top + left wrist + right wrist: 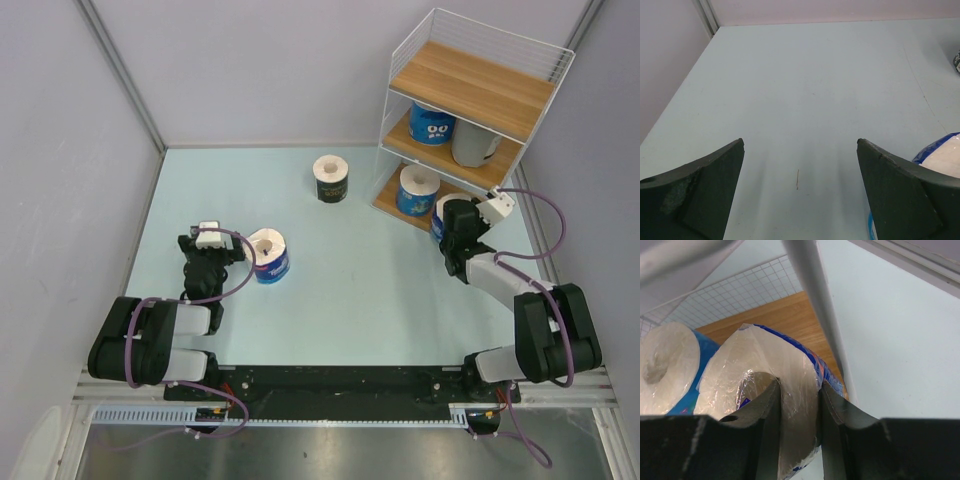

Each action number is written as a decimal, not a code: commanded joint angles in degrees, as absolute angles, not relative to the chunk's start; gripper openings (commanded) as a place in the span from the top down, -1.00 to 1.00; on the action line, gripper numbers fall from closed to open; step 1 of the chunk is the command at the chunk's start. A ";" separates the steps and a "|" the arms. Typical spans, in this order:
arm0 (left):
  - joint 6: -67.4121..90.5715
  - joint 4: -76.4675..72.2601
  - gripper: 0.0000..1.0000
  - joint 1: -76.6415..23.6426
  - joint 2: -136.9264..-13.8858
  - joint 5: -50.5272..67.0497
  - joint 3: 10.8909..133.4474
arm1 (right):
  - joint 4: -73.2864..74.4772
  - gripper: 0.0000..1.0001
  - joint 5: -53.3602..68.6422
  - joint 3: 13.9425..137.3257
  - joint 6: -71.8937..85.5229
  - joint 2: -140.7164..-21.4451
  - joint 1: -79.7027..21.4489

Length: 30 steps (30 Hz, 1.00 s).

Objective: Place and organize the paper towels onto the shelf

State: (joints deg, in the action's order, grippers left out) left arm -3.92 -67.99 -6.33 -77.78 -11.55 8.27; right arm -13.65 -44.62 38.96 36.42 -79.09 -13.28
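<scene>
The shelf [470, 75] stands at the far right, its top board bare. Its middle board holds a blue paper towel roll [432, 125] and the grey roll [475, 145]. The bottom board [785, 315] holds a blue roll [418, 190], also in the right wrist view [665, 370]. My right gripper [455, 228] [797, 385] is shut on another blue roll [775, 365] at the bottom board's right end, one finger in its core. The black roll [330, 178] stands on the table. My left gripper [212, 250] [800, 145] is open and empty, just left of a blue roll [268, 255] [942, 155].
A white wire post of the shelf [807, 285] runs close past the held roll on its right. Grey walls close the table at the left and back. The black roll's edge shows far right in the left wrist view [957, 60].
</scene>
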 commanded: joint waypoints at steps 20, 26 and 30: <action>-3.52 -69.96 -1.00 -6.15 -76.82 -9.76 8.70 | -31.90 0.54 -46.68 39.38 34.98 -87.01 -11.69; -3.52 -70.05 -0.99 -6.15 -76.82 -9.76 8.70 | -31.55 -0.03 -45.62 39.29 34.72 -86.75 -11.78; -3.52 -70.05 -1.00 -6.15 -76.73 -9.76 8.70 | -29.80 -0.45 -45.35 39.29 34.54 -84.91 -11.78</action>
State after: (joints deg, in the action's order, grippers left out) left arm -3.92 -67.99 -6.33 -77.78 -11.53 8.27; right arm -28.25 -45.34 38.68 34.70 -86.78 -12.21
